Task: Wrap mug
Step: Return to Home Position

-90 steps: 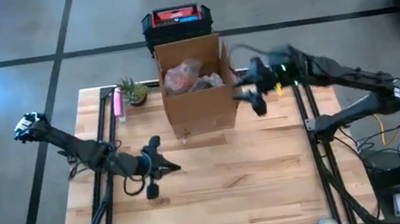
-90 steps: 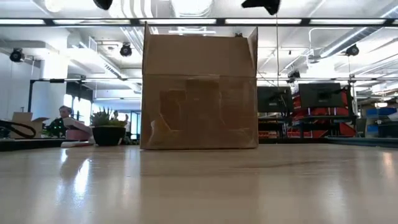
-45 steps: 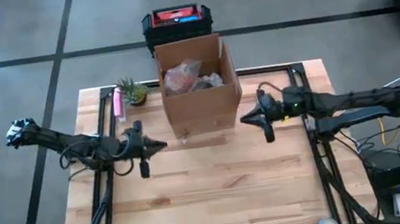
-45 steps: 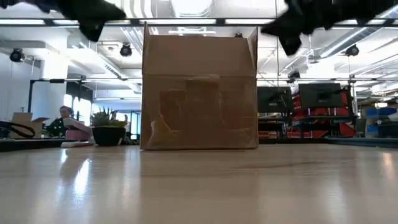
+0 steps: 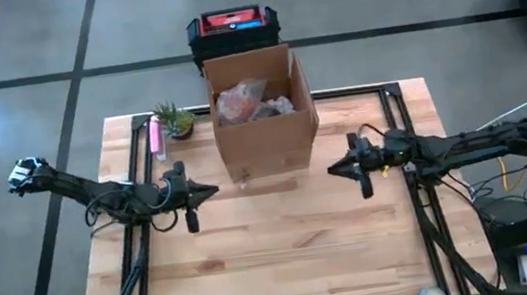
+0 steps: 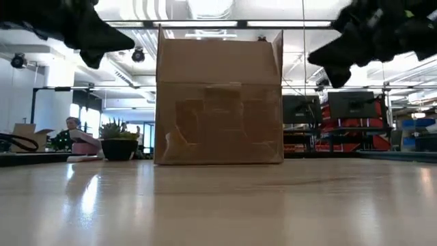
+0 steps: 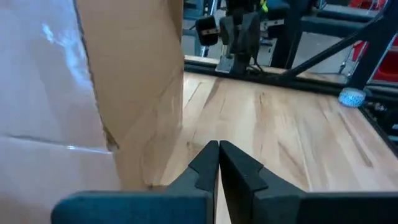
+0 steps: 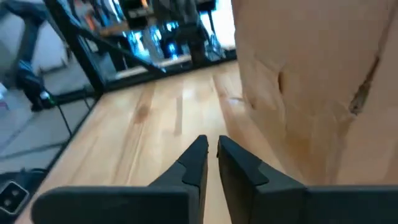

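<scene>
An open cardboard box (image 5: 262,115) stands on its base at the table's far middle. Inside it lies a crumpled bundle of clear wrap with something reddish in it (image 5: 250,101). No mug shows as such. My left gripper (image 5: 211,189) hangs shut above the table, just left of the box's near corner and pointing right; the left wrist view shows the box wall (image 7: 130,81) beside the fingers. My right gripper (image 5: 333,170) hangs shut to the right of the box, pointing left at it. Both grippers hold nothing.
A small potted plant (image 5: 177,121) and a pink object (image 5: 155,138) stand at the far left of the table. A black and red case (image 5: 232,27) sits on the floor behind the box. Bare wood (image 5: 287,255) spreads across the near half.
My right gripper has come away from the box's upper right side, down and toward the near edge, and now hangs level beside the box. My left gripper has moved toward the far edge, then down. Both have dropped into the low view.
</scene>
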### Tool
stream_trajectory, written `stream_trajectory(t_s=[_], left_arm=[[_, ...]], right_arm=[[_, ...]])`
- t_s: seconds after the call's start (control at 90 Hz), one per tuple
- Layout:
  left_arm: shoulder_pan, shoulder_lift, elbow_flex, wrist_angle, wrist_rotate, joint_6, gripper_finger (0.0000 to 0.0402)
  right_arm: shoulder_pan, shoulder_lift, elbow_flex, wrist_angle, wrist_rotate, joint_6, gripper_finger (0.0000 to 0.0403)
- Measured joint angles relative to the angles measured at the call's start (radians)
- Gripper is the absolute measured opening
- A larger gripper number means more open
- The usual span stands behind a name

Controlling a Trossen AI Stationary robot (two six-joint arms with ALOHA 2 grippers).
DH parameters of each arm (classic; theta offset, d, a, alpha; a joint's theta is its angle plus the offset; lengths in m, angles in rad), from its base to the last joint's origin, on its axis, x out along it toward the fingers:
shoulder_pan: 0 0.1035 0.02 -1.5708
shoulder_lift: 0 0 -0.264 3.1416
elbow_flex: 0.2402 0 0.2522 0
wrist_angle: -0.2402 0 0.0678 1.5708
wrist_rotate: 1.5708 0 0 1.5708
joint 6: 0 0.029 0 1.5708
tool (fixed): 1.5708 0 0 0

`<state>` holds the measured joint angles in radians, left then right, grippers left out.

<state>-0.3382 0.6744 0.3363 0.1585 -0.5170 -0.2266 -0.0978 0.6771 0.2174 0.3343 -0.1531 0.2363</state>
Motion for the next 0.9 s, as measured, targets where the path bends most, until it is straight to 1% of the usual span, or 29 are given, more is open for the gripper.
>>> stream_trajectory(t_s=[0.089, 0.2, 0.389, 0.467, 0.578, 0.644, 0.756, 0.789, 0.9], left_arm=[[0.0, -0.001, -0.041, 0.069, 0.012, 0.0, 0.0], [0.0, -0.007, -0.071, 0.105, 0.011, 0.0, 0.0], [0.001, -0.014, -0.083, 0.105, 0.011, -0.003, 0.0], [0.001, -0.016, -0.084, 0.104, 0.011, -0.007, 0.0], [0.001, -0.015, -0.084, 0.103, 0.011, -0.017, 0.0], [0.001, -0.015, -0.084, 0.105, 0.011, -0.018, 0.0], [0.001, -0.022, -0.084, 0.104, 0.011, -0.018, 0.0], [0.001, -0.024, -0.084, 0.104, 0.011, -0.018, 0.0], [0.002, -0.034, -0.089, 0.104, 0.041, -0.005, 0.0]], right_arm=[[0.0, -0.084, -0.067, 0.031, 0.0, -0.003, 0.0008], [0.0, -0.188, -0.127, 0.044, 0.0, -0.029, 0.0008], [0.0, -0.351, -0.181, 0.03, 0.0, -0.05, 0.0008], [0.0, -0.416, -0.187, -0.034, 0.027, -0.049, 0.0008], [0.0, -0.509, -0.187, -0.165, 0.151, -0.026, 0.0009], [0.0, -0.566, -0.188, -0.222, 0.199, -0.023, 0.0008], [0.0, -0.672, -0.188, -0.318, 0.206, -0.017, 0.0009], [0.0, -0.678, -0.188, -0.35, 0.206, -0.01, 0.0009], [0.0, -0.666, -0.189, -0.352, 0.198, 0.0, 0.0009]])
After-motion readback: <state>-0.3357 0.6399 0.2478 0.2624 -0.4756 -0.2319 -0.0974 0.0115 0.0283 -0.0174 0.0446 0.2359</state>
